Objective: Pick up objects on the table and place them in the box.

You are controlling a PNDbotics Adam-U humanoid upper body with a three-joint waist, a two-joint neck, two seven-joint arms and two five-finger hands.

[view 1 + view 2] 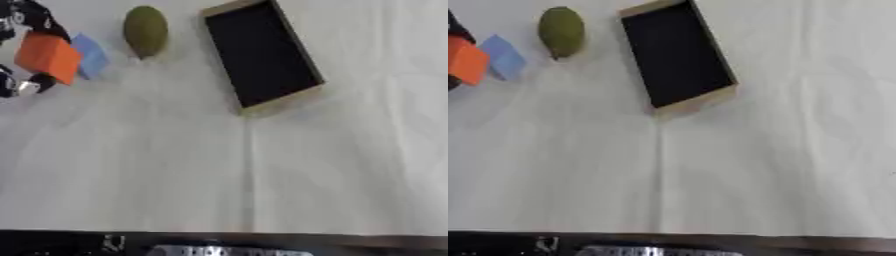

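while the left hand (19, 30) grips it, the orange block (48, 57) is higher than the blue block (91, 55).

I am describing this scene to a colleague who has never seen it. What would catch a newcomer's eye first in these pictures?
First the orange block at the far left, held in the robot's left hand, whose dark fingers curl round it. Next the wooden box with its black inside, lying askew at the top centre of the white cloth. Between them lie an olive-green oval fruit and a light blue block beside the orange one.

setting: test bench or lab | evidence: white-clothed table (262, 175), plain sorting props only
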